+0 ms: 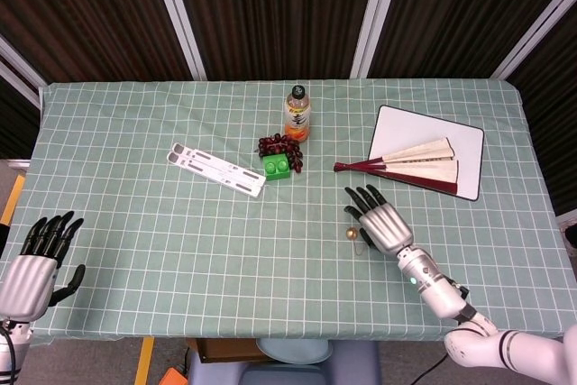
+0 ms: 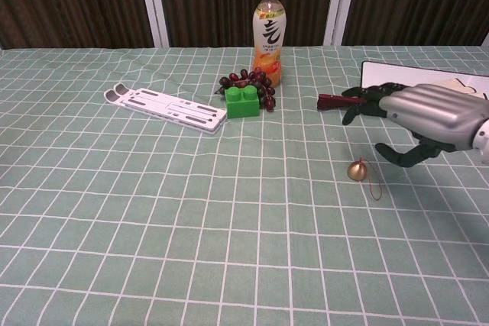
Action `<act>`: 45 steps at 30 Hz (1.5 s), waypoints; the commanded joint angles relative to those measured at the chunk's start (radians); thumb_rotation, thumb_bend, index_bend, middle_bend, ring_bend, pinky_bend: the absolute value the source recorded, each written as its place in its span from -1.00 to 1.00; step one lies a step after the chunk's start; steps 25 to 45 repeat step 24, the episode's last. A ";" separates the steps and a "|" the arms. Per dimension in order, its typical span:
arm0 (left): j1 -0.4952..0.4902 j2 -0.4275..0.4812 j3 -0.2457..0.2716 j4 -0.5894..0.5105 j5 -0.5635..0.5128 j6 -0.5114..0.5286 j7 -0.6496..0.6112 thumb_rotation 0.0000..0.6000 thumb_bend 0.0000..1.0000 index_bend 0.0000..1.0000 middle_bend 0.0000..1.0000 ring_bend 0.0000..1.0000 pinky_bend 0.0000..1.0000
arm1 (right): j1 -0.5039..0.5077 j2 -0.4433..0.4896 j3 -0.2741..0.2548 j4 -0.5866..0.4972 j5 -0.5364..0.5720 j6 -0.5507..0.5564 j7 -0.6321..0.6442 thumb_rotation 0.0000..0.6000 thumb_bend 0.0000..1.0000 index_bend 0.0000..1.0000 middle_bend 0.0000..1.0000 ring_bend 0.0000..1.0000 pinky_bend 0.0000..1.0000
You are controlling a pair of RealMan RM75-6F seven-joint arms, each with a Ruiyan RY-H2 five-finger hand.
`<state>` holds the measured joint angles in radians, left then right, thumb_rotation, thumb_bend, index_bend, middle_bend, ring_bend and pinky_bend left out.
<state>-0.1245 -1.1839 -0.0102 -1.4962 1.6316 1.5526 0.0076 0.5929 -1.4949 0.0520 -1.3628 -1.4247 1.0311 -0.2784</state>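
A small golden bell (image 1: 352, 234) (image 2: 356, 170) with a thin red cord lies on the green checked tablecloth (image 1: 180, 232). My right hand (image 1: 380, 224) (image 2: 428, 118) hovers just right of the bell with its fingers spread, holding nothing. My left hand (image 1: 34, 261) rests open at the table's front left corner, far from everything; the chest view does not show it.
A drink bottle (image 1: 298, 114) stands at the back centre, with dark grapes (image 1: 276, 144) and a green toy brick (image 1: 278, 166) in front of it. A white folding stand (image 1: 216, 169) lies to the left. A folded fan (image 1: 406, 164) rests on a white board (image 1: 469, 146) at the right.
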 commanded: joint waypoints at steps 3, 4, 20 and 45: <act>0.004 0.000 -0.001 0.000 0.006 0.012 -0.001 1.00 -0.12 -1.00 -1.00 -1.00 -0.95 | -0.110 0.075 -0.055 -0.107 -0.108 0.205 0.006 1.00 0.10 -0.79 -0.99 -1.00 -1.00; 0.004 -0.001 -0.001 0.001 0.007 0.014 -0.001 1.00 -0.11 -1.00 -1.00 -1.00 -0.95 | -0.138 0.083 -0.069 -0.117 -0.128 0.252 0.006 1.00 0.00 -0.90 -1.00 -1.00 -1.00; 0.020 -0.004 0.000 -0.021 -0.007 0.019 0.066 1.00 -0.11 -1.00 -1.00 -1.00 -0.95 | -0.458 0.110 -0.139 -0.126 -0.165 0.609 -0.010 1.00 -0.35 -1.00 -1.00 -1.00 -1.00; 0.020 0.001 -0.001 -0.029 -0.021 0.006 0.071 1.00 -0.11 -1.00 -1.00 -1.00 -0.95 | -0.461 0.117 -0.120 -0.137 -0.151 0.587 -0.009 1.00 -0.35 -1.00 -1.00 -1.00 -1.00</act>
